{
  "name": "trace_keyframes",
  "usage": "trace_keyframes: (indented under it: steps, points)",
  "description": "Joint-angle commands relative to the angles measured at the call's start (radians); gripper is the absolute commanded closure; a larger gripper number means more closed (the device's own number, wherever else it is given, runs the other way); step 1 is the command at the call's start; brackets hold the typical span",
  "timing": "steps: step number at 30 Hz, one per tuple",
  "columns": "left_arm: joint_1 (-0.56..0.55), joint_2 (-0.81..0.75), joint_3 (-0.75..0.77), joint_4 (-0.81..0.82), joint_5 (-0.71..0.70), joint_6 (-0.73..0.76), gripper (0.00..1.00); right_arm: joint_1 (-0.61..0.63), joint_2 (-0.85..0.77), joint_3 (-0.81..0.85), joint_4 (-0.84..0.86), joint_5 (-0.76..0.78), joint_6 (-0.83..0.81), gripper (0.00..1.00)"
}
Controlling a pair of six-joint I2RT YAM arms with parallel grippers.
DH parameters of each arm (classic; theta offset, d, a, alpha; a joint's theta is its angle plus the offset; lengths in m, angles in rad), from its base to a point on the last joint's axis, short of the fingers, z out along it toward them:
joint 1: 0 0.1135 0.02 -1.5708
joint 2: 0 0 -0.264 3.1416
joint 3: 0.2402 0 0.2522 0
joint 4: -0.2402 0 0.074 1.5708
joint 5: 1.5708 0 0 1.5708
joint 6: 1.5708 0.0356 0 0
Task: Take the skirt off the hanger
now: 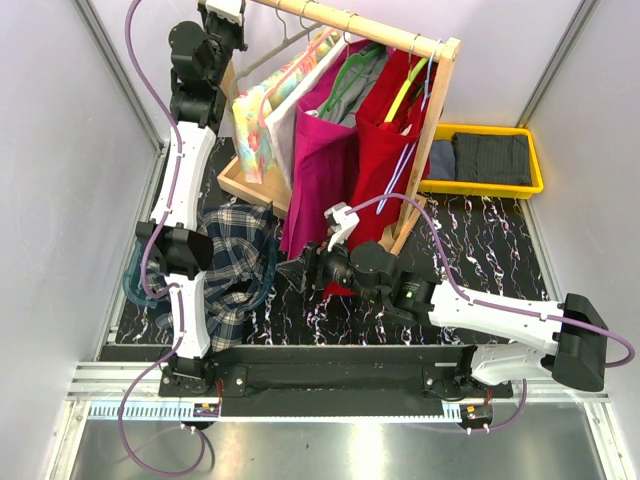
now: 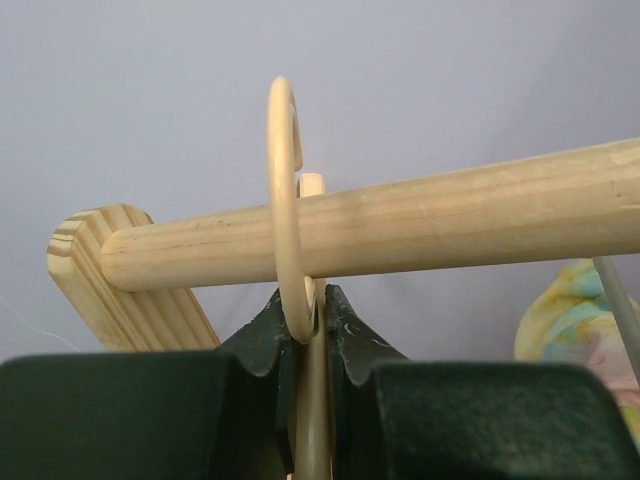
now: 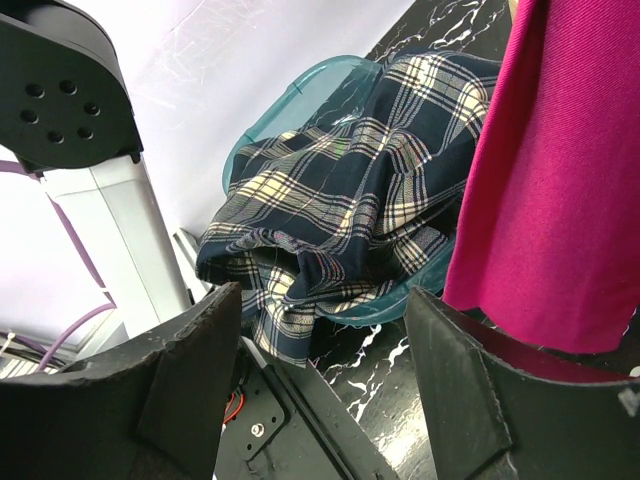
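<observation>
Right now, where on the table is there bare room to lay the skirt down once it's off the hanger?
Bare marble table lies on the right, bordered by the yellow bin, the rack's foot and the right arm. The left is crowded: a teal basin holding a plaid skirt, beside the left arm; hanging garments fill the middle.

One wooden rack (image 1: 385, 29) holds five hanging garments (image 1: 320, 170). Two bins sit by it: one yellow (image 1: 485, 187) at its right with two folded cloths (image 1: 490, 158), one teal (image 1: 133, 288) at its front-left with one plaid garment (image 1: 235, 255).
</observation>
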Motion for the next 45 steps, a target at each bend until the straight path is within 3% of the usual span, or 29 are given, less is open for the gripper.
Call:
trace_keyframes:
  steps: [1,6,14,21,24,25,27,28,31,36,45]
  points:
    - [-0.019,0.041,0.043,0.101,0.023,0.065,1.0,-0.002,-0.035,0.004,0.059,0.013,-0.001,0.27]
    - [-0.036,0.052,0.04,-0.051,0.099,0.125,1.0,-0.002,-0.058,-0.008,0.06,0.028,-0.009,0.28]
    - [-0.044,0.033,0.011,-0.145,0.115,0.124,1.0,-0.001,-0.074,-0.025,0.074,0.028,-0.004,0.3]
    - [-0.019,-0.065,-0.136,-0.226,0.11,0.045,1.0,-0.002,-0.117,-0.036,0.059,0.063,-0.013,0.31]
    - [-0.001,-0.117,-0.213,-0.233,0.113,0.01,0.93,-0.002,-0.126,-0.036,0.046,0.071,-0.009,0.31]
    - [0.004,-0.132,-0.246,-0.236,0.113,0.005,0.8,-0.002,-0.127,-0.036,0.045,0.071,-0.009,0.3]
    - [0.013,-0.181,-0.303,-0.249,0.13,-0.011,0.68,-0.001,-0.13,-0.033,0.037,0.071,0.0,0.29]
    - [0.015,-0.2,-0.321,-0.251,0.129,-0.018,0.51,-0.002,-0.13,-0.033,0.036,0.071,0.004,0.28]
    - [0.021,-0.277,-0.412,-0.25,0.13,-0.051,0.34,-0.002,-0.134,-0.029,0.031,0.068,0.014,0.27]
    - [0.036,-0.392,-0.55,-0.236,0.127,-0.068,0.26,-0.002,-0.132,-0.017,0.013,0.053,0.037,0.26]
    - [0.097,-0.54,-0.596,-0.188,0.139,-0.131,0.25,0.007,-0.114,-0.002,0.006,0.039,0.051,0.26]
